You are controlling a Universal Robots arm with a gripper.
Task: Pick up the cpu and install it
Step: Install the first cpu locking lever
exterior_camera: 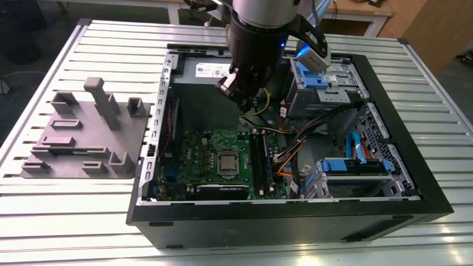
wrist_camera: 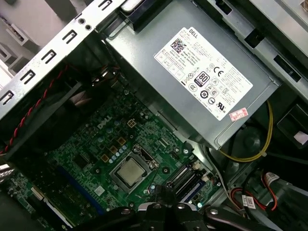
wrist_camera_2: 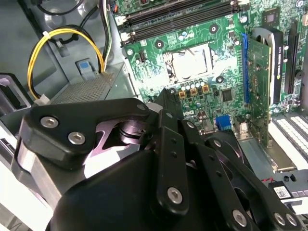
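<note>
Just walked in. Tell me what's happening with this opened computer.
A single robot arm's black gripper hangs inside the open black computer case, above the green motherboard. The small square silvery-topped cpu already sits in its socket in the middle of that board, apart from the gripper. The silver-grey power supply box with a white label lies beside the board.

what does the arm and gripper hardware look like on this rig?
The arm is a thick cylinder with a silvery-grey upper section, a black lower section and a small blue light on it. The gripper is matte black, built from chunky linkage plates joined with silver screws, with bare metal showing between the links in the second wrist view.
</note>
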